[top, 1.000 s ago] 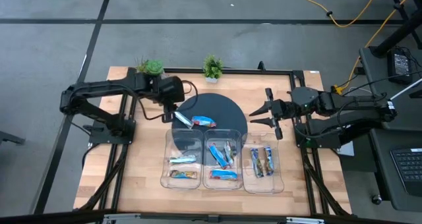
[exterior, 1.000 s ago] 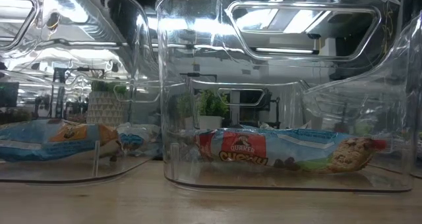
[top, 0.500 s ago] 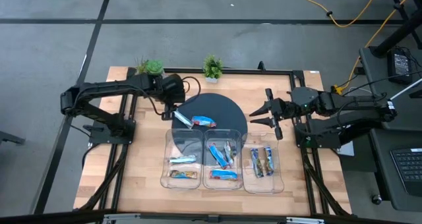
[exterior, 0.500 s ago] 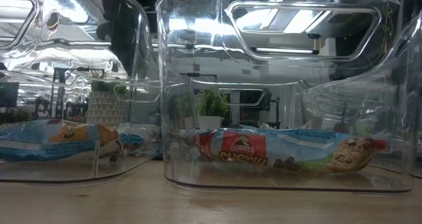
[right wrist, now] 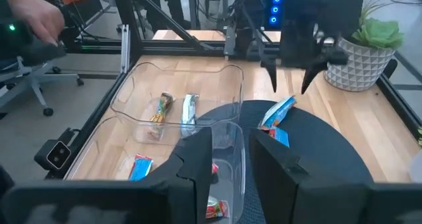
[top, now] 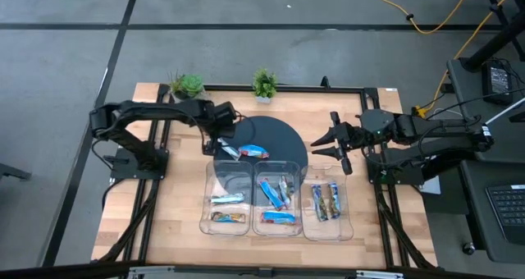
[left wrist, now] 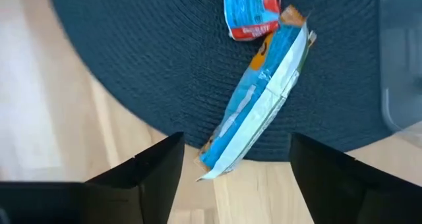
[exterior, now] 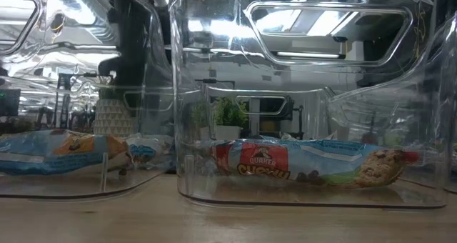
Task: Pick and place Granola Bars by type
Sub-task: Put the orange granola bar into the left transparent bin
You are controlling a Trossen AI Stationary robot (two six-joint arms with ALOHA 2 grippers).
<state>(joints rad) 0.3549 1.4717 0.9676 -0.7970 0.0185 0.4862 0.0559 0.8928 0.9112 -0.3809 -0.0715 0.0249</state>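
Crinkly blue bar [left wrist: 260, 105], round dark mat [left wrist: 151, 59]

Bare mat [top: 275, 135] behind bars [top: 243, 152] open; clear trays [top: 275, 198] block front.

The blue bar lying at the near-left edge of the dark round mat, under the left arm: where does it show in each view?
High view: blue bar on the dark round mat, below the left tool.
Low view: not in it.
Left wrist view: centre, diagonal, between the open fingers, one end past the mat's edge.
Right wrist view: far side, under the left tool.
Shared landmark: the mat.
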